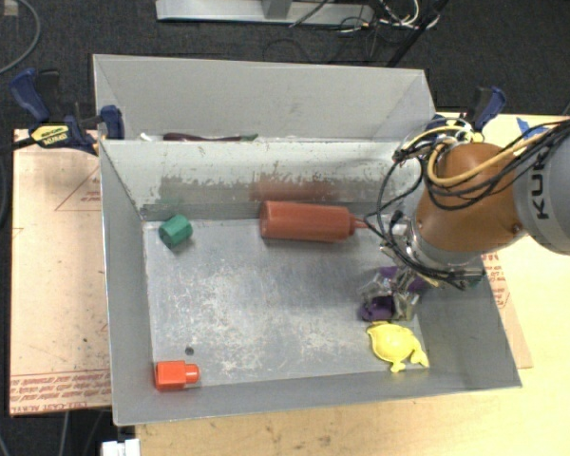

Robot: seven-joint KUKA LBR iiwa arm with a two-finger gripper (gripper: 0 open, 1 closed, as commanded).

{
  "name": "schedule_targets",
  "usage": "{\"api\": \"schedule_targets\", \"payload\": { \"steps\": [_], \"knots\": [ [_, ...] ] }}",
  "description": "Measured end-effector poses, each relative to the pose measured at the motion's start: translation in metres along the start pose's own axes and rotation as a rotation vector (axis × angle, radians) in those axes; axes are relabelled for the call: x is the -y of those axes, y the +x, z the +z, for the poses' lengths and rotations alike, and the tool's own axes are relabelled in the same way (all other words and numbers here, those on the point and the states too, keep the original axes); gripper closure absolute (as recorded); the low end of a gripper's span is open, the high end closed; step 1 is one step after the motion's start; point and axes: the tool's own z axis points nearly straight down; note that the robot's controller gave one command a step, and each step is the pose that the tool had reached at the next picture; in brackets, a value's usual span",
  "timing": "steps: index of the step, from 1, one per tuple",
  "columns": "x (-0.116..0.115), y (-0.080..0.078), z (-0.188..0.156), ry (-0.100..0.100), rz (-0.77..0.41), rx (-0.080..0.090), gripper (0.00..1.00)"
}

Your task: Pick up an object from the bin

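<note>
One arm (pixel 475 207) comes into the bin (pixel 266 302) from the right, over the right-hand wall. Its rounded orange-brown wrist cover, looped with black and yellow cables, hangs above the right part of the floor. Below and to the left of that cover, the gripper (pixel 396 291) points down and sits low over the floor, in the right half of the bin towards the near wall. It is dark and tangled with what lies under it, so I cannot tell how far it is open or whether it has hold of anything.

At its tip, on the left and lower side, lies a small purple thing (pixel 372 308). It is dark violet and lumpy, and its shape is too unclear to name. It appears to be touching or almost touching the gripper.

Just beside it, towards the near wall, rests a yellow toy (pixel 395 345) with a rounded body and small points sticking out. A red-brown bottle (pixel 306 222) lies on its side along the far wall. A green block (pixel 176 231) sits near the far left corner, and an orange block (pixel 176 375) sits in the near left corner, both well apart from the gripper.
</note>
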Motion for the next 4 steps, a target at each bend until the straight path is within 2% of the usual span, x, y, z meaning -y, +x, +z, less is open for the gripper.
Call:
{"api": "schedule_targets", "payload": {
  "steps": [1,2,3,4],
  "knots": [
    [0.000,0.000,0.000,0.000,0.000,0.000,1.00],
    [0.001,-0.008,-0.118,0.001,0.005,0.004,1.00],
    [0.001,-0.008,-0.118,0.001,0.006,0.003,1.00],
    [0.000,-0.005,-0.157,-0.006,0.025,0.001,1.00]
  ]
}}
